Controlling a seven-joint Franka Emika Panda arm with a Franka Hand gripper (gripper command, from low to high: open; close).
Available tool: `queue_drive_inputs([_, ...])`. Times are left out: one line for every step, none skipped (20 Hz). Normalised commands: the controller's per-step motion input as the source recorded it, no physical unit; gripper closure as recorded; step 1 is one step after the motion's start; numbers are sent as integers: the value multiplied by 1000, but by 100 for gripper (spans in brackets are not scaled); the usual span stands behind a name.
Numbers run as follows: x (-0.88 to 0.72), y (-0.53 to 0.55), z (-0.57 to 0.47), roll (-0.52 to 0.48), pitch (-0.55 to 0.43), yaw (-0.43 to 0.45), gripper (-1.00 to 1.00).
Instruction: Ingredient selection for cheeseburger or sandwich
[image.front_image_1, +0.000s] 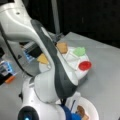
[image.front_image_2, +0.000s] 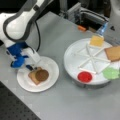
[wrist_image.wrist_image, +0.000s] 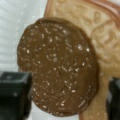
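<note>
On the white paper plate (image.front_image_2: 51, 75) lies a brown toast square (image.front_image_2: 32, 76) with the dark round patty (image.front_image_2: 42, 75) on top of it. My gripper (image.front_image_2: 31, 67) hangs low over the stack's left edge. In the wrist view the gripper (wrist_image.wrist_image: 63, 98) is open, its fingers (wrist_image.wrist_image: 12, 95) standing on either side of the patty (wrist_image.wrist_image: 57, 67), which rests on the toast (wrist_image.wrist_image: 102, 37). The yellow cheese square (image.front_image_2: 96, 40) and a second toast square (image.front_image_2: 113, 53) lie in the divided white tray (image.front_image_2: 75, 57). In a front view the arm hides the gripper; the toast (image.front_image_1: 81, 111) shows on the plate (image.front_image_1: 91, 106).
The tray also holds a green lettuce-like piece (image.front_image_2: 111, 73) and a red disc (image.front_image_2: 85, 76). The same pieces show in a front view: toast (image.front_image_1: 62, 47), cheese (image.front_image_1: 43, 59), lettuce (image.front_image_1: 79, 51), red disc (image.front_image_1: 85, 65). Equipment stands behind the tray, and the table's edge runs at the lower left.
</note>
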Motion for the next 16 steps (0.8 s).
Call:
queue_drive_inputs([222,-47,38,-61,55,110,-100])
queue_drive_inputs([230,-51,46,-60,60,117,-100])
queue_drive_inputs([238,-44,58,-61,66,121,-100])
queue_drive_inputs([246,-38,65,-56,69,122,-100])
queue_drive_inputs([249,-34,68,-54,70,122,-100])
queue_drive_inputs([251,-30,71,-49,65,121,-100])
queue_drive_inputs([252,-27,81,-51,61,121,-100])
queue_drive_inputs([249,-24,84,-51,62,120,-100])
queue_drive_inputs([242,-22,102,-71,60,115,-100])
queue_drive_inputs([226,-13,133,-99,60,106,-100])
queue_drive_inputs([214,-6,149,-105,61,104,-100])
queue_drive_inputs([188,11,184,-159,69,90,-100])
queue_drive_inputs([169,23,200,-172,73,86,-100])
queue_drive_inputs([133,49,234,-211,85,64,-100])
queue_drive_inputs([107,67,246,-220,92,59,-100])
queue_drive_inputs([66,102,267,-257,106,38,-100])
